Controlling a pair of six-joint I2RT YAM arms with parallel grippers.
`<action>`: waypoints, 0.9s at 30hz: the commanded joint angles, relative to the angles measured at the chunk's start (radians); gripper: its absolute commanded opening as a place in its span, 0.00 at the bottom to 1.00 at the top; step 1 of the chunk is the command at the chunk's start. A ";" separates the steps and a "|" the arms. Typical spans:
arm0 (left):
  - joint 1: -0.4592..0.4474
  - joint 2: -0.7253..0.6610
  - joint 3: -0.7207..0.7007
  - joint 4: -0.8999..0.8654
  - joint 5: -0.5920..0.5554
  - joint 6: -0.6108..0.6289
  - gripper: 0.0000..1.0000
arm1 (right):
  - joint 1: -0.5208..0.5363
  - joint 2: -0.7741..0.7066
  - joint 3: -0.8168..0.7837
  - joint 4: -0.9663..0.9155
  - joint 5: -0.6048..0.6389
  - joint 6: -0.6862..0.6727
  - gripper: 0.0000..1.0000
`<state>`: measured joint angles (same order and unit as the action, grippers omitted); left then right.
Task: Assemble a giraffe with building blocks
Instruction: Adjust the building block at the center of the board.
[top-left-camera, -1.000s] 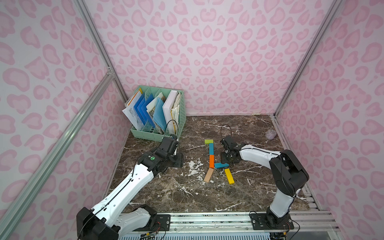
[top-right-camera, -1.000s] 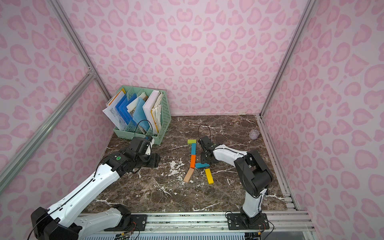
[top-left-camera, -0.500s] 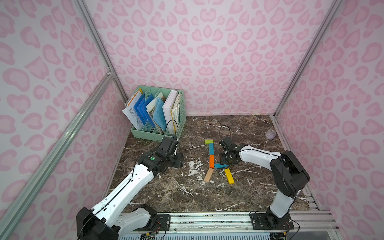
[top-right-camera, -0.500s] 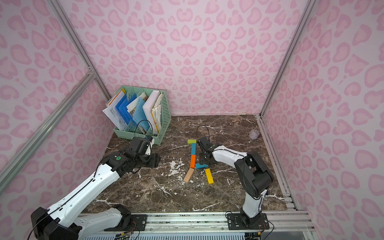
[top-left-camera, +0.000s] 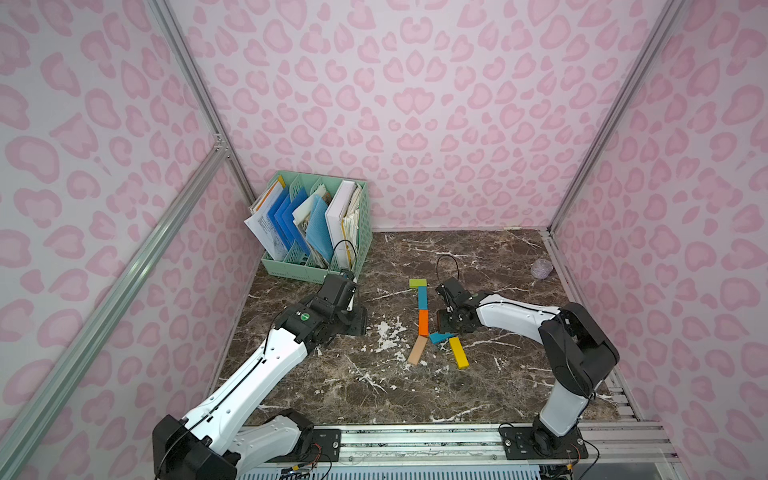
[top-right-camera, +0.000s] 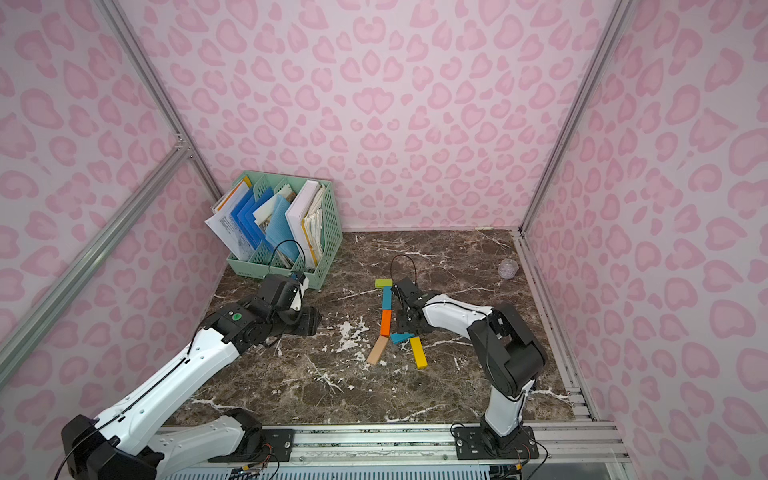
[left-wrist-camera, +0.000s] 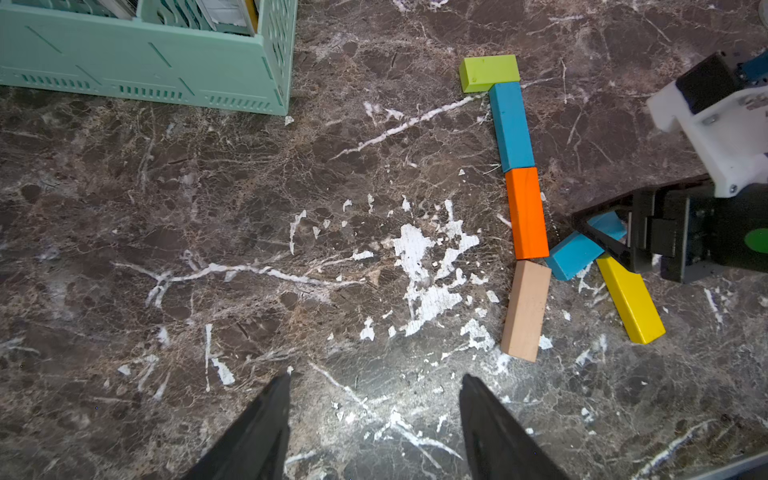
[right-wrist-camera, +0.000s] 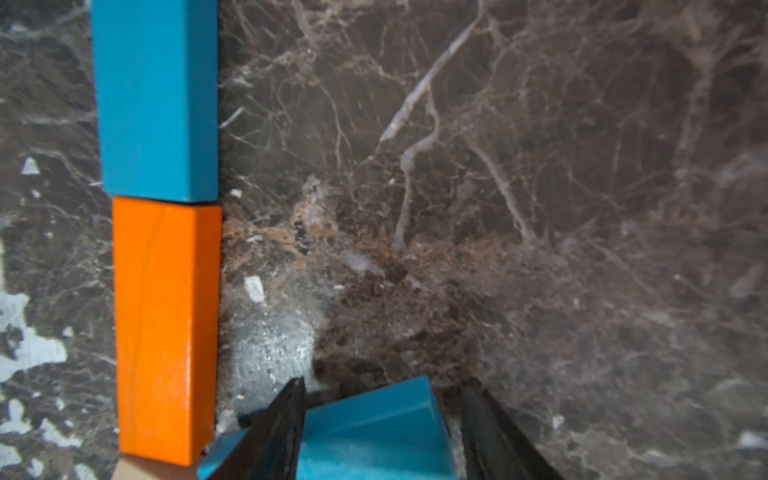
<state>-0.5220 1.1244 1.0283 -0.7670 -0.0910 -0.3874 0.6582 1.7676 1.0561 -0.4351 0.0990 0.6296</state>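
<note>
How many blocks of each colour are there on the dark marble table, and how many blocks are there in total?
Lime green block: 1
Blue blocks: 2
Orange block: 1
Tan block: 1
Yellow block: 1
Total: 6
</note>
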 joint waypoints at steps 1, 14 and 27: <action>0.002 -0.007 0.001 -0.004 0.006 0.002 0.68 | -0.003 -0.033 -0.013 0.034 0.001 0.030 0.62; 0.001 -0.014 0.003 -0.010 -0.004 0.009 0.68 | 0.069 -0.160 -0.077 -0.049 0.147 -0.222 0.70; 0.001 0.000 0.000 -0.004 0.001 0.002 0.68 | 0.133 -0.219 -0.176 -0.053 0.077 -0.283 0.95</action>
<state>-0.5217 1.1217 1.0283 -0.7673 -0.0914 -0.3866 0.7879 1.5299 0.8749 -0.4740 0.1856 0.3656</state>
